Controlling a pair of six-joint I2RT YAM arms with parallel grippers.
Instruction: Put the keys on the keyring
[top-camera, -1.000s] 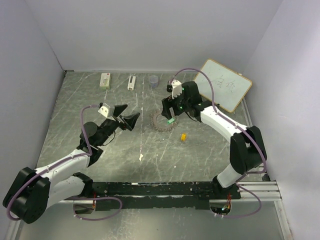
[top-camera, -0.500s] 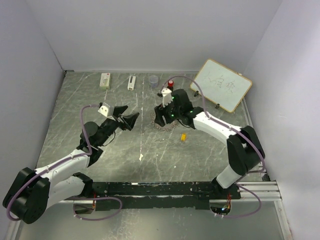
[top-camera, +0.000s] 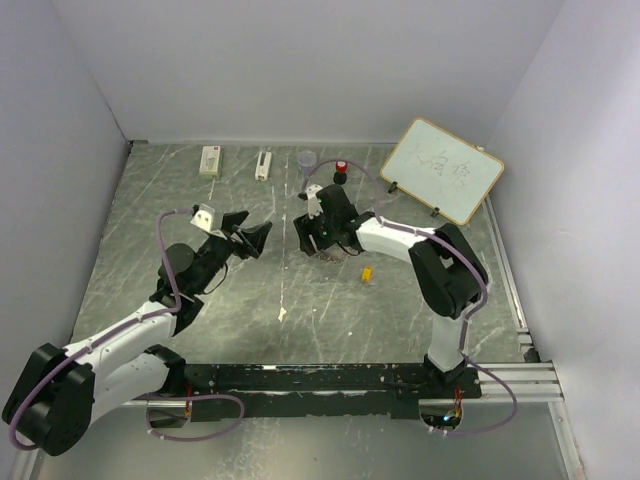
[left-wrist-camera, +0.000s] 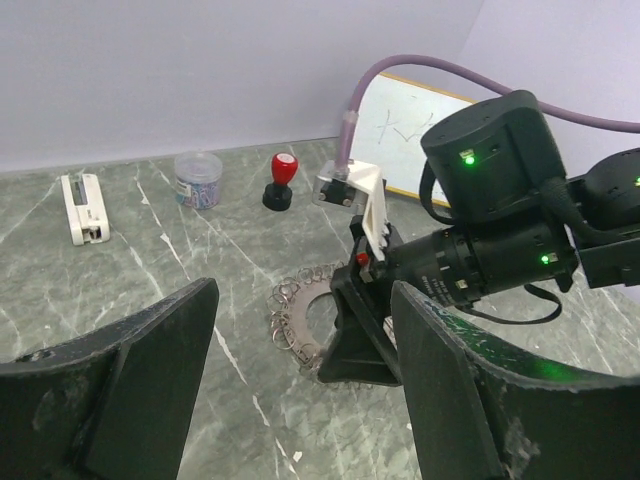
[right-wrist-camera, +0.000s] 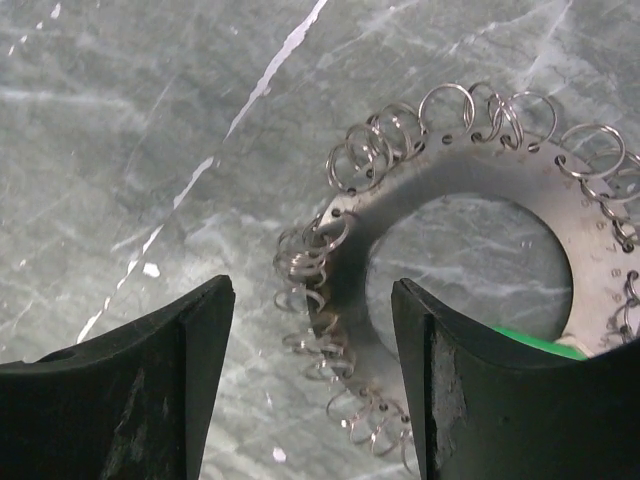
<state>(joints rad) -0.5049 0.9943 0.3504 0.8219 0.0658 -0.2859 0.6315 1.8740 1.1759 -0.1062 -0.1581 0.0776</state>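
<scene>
The right tool is held with jaws apart astride the rim of the keyring, which lies flat on the bench, the green key showing at its inner edge; the rim should be pinched squarely, with the small loops avoided

Keyring: flat, silvery, rim crowded with wire loops. Green key: at its hole's 5 o'clock, wrist view. Yellow-orange key: apart, 4 o'clock seen overhead.
</scene>
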